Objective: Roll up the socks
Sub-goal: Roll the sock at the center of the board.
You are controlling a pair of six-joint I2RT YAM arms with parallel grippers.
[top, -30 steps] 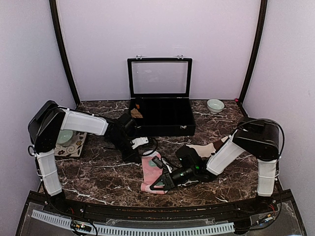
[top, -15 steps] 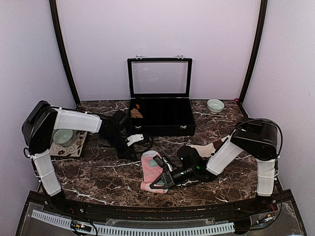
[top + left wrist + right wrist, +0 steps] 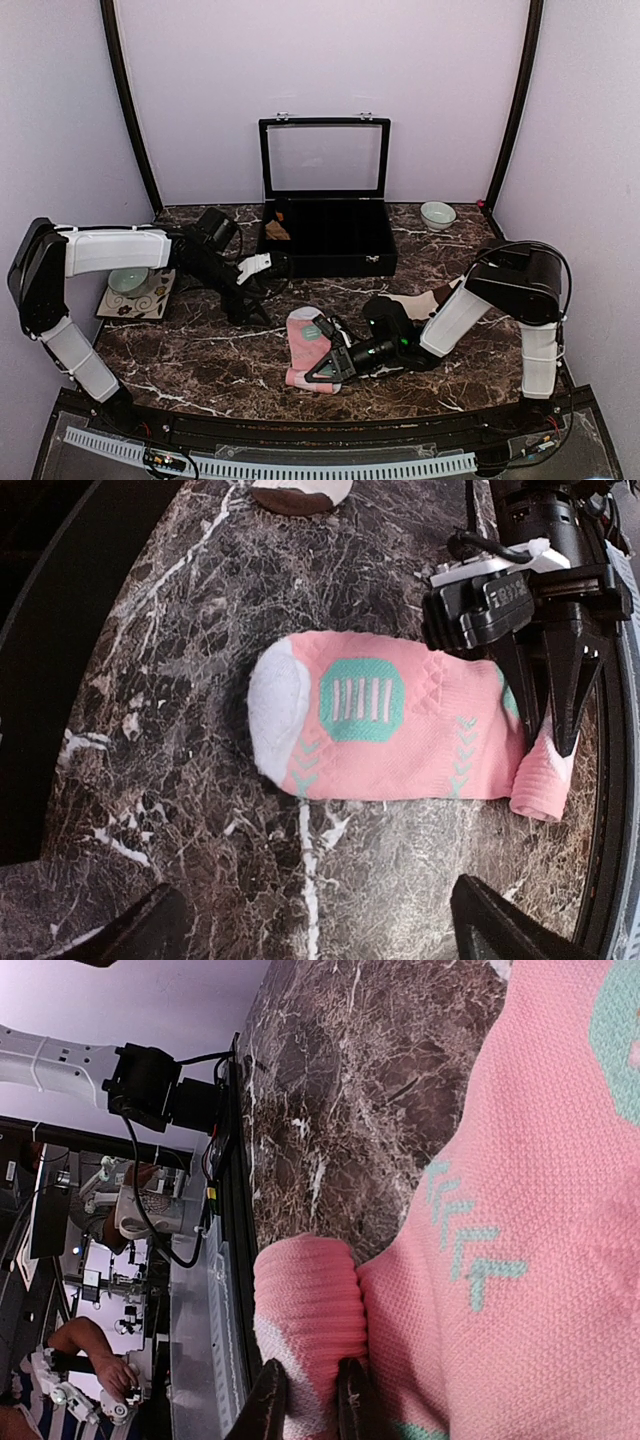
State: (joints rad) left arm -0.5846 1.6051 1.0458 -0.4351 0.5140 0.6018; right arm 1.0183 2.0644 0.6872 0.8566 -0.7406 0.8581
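Since a second ago: the left gripper [image 3: 252, 285] had let go and drawn back leftward, off the far end of the pink sock [image 3: 305, 345]. Its fingers [image 3: 500, 930] stood wide apart, holding nothing.

The right gripper [image 3: 325, 367] had not moved. It was clamped on the rolled cuff at the sock's near end.

The pink sock lay flat on the marble table [image 3: 200, 350], just left of centre. Its long axis ran near to far, with the white tip pointing toward the black case [image 3: 330, 245] and the cuff toward the arm bases.

The cream sock [image 3: 420, 300] lay behind the right arm, partly hidden.

There was lettering on the right gripper's body in the left wrist view, too blurred to read.
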